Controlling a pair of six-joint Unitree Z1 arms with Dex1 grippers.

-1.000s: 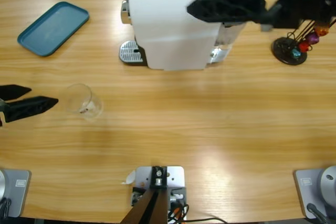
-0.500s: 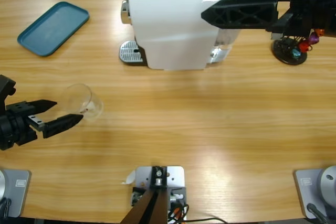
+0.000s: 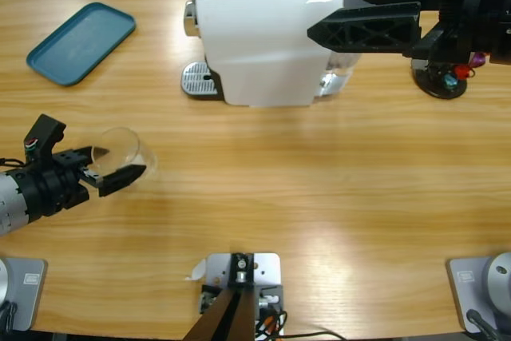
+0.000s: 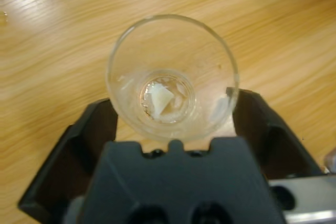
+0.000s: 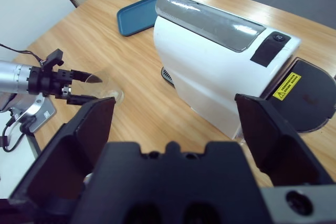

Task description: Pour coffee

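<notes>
Coffee: none made out in the glass tumbler (image 4: pixel 172 77); base looks clear, only pale glints.
Glass tumbler: upright on the wooden table (image 3: pixel 319 189), left part, between the two black jaws.
Left gripper (image 3: pixel 108 168): spread wide either side of the tumbler; contact with the glass not certain.
Coffee machine (image 3: pixel 263 37): white, silver-topped, at the far edge, well apart from the tumbler.
Right gripper (image 3: pixel 359 13): jaws spread, empty, raised over the machine's right end.
Teal tray (image 3: pixel 80 41): far left corner.
Capsule stand (image 3: pixel 443 77): far right, coloured capsules.
</notes>
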